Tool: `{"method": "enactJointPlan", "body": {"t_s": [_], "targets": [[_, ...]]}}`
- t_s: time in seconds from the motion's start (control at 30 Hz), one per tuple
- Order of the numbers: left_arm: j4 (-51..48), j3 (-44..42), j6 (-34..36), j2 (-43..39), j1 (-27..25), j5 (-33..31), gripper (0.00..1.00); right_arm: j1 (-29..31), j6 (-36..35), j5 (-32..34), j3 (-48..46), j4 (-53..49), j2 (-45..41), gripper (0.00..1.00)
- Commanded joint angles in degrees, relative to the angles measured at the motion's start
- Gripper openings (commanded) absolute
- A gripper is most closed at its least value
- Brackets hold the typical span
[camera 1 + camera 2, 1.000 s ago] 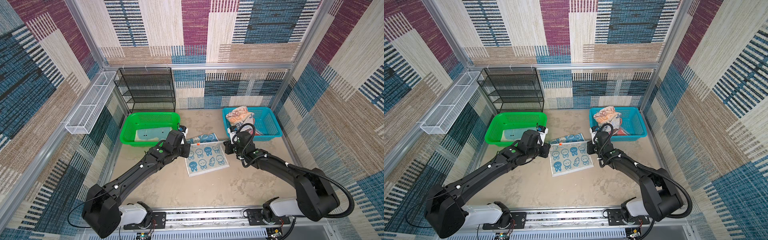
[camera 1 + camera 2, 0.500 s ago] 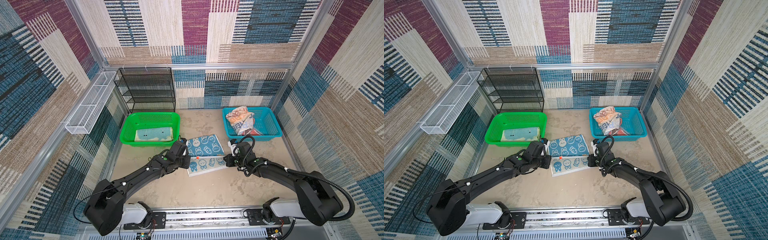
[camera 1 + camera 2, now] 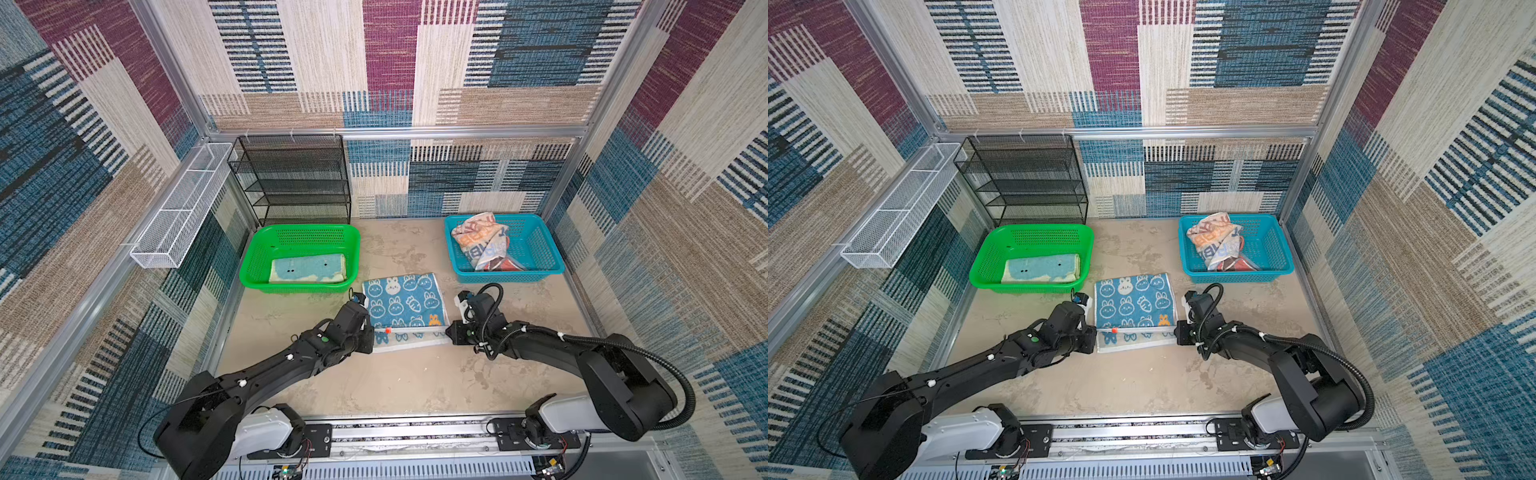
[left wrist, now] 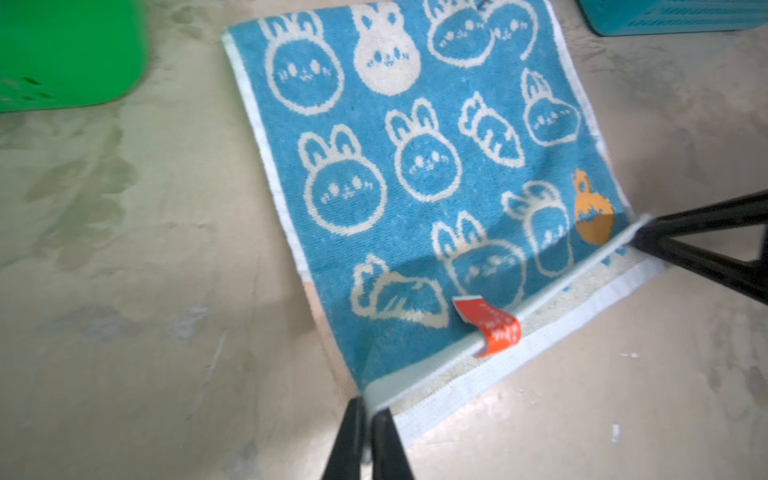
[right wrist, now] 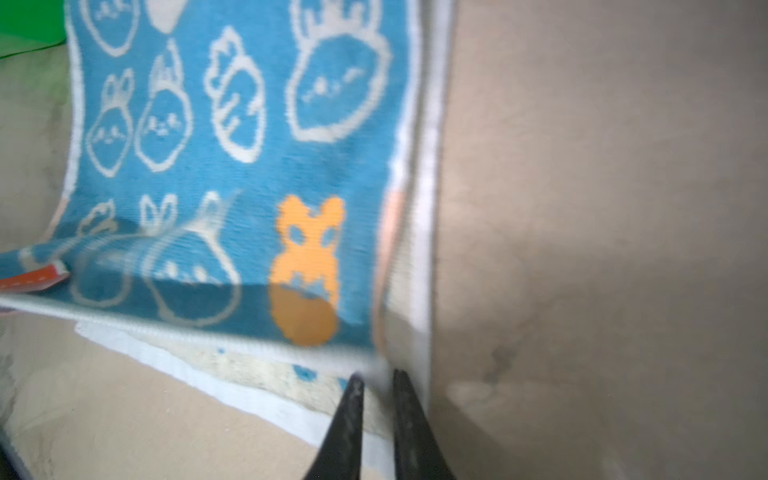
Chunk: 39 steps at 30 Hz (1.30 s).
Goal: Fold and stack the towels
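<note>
The blue towel [image 3: 405, 301] [image 3: 1133, 301] with white rabbits lies folded on the table, its upper edge just short of the pale lower layer's near edge. An orange tag [image 4: 490, 326] hangs on that edge. My left gripper [image 3: 372, 332] [image 4: 368, 409] sits at the edge's left corner, jaws slightly open, cloth between the tips. My right gripper [image 3: 449, 331] [image 5: 376, 378] is at the right corner, also slightly open. A folded aqua towel [image 3: 307, 269] lies in the green basket [image 3: 299, 227]. A crumpled whitish lettered towel [image 3: 480, 241] and a coral one [image 3: 505, 264] lie in the blue basket [image 3: 536, 245].
A black mesh shelf [image 3: 295, 178] stands at the back left behind the green basket. A white wire basket [image 3: 178, 208] hangs on the left wall. The arms' rail [image 3: 395, 432] runs along the table's front edge.
Both grippers have carried the towel's far edge toward the front, folding it over so the blue side faces up. Their jaws, shut before, have parted a little.
</note>
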Motion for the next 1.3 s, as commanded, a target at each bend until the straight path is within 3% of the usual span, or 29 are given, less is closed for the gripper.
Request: {"method": "enactJointPlan", "body": {"t_s": [0.0, 0.1, 0.2, 0.43, 0.57, 0.83, 1.07, 1.27], "targets": [[-0.9, -1.1, -1.2, -2.9, -0.3, -4.1, 0.34, 0.1, 0.8, 2.6, -0.1, -2.7, -2.3, 0.39], [-1.2, -1.9, -1.0, -6.8, -0.5, -5.3, 0.65, 0.1, 0.4, 2.6, 0.4, -3.6, -5.1, 0.52], [-1.6, -2.2, -0.2, -10.4, -0.6, -5.5, 0.78, 0.1, 0.2, 3.4, 1.6, -4.1, -7.7, 0.58], [-0.6, -1.2, 0.5, -11.6, -0.6, -7.4, 0.79, 0.1, 0.0, 4.0, 5.4, -2.7, -6.1, 0.59], [-1.0, 2.2, 0.2, -6.1, -0.6, -8.4, 0.79, 0.3, 0.8, 4.8, 6.4, -3.3, -1.8, 0.48], [3.6, 8.0, 2.0, 6.2, -0.6, -7.7, 0.78, 1.5, 2.0, 4.9, 3.5, -2.6, -0.2, 0.36], [6.0, 11.9, 3.6, 14.8, -0.5, -7.4, 0.77, 2.2, 2.4, 5.2, 3.5, -1.3, 2.9, 0.35], [8.7, 11.6, 3.0, 19.5, -0.5, -6.0, 0.76, 2.3, 2.0, 5.4, 4.7, -2.2, 4.3, 0.07]]}}
